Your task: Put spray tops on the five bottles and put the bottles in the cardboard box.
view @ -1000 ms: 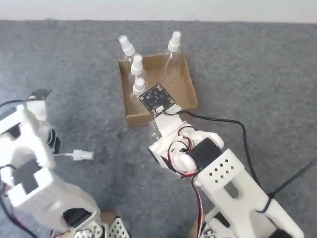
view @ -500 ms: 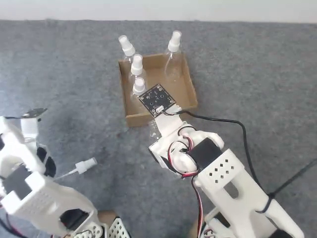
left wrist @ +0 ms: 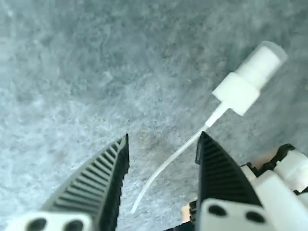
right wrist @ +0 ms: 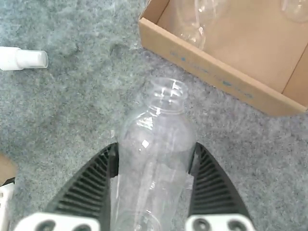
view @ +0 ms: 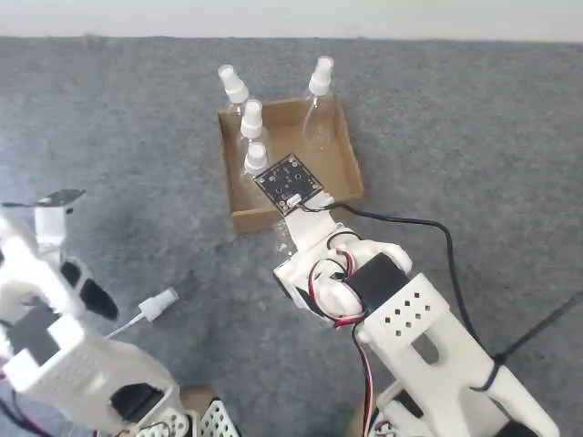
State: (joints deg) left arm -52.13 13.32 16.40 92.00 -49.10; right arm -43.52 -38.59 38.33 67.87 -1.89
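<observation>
A white spray top (view: 160, 302) with its thin tube lies on the grey carpet. My left gripper (left wrist: 161, 161) hangs open over it, the tube (left wrist: 166, 166) lying loose between the fingers and the white head (left wrist: 248, 72) beyond their tips. In the high view the left gripper (view: 91, 296) is at the near left. My right gripper (right wrist: 155, 151) is shut on a clear bottle (right wrist: 156, 139) with an open neck, just in front of the cardboard box (right wrist: 216, 79). Several bottles with spray tops (view: 250, 116) stand in the box (view: 351, 173).
The right arm (view: 392, 300) and its black cable (view: 451, 264) stretch across the near middle of the carpet. The box's front wall (view: 260, 218) is close ahead of the held bottle. Open carpet lies left and right of the box.
The left arm has drawn back toward the near edge. The spray top has shifted slightly nearer and tilted, and now lies loose between the open fingers. The right arm and bottle have not moved.
</observation>
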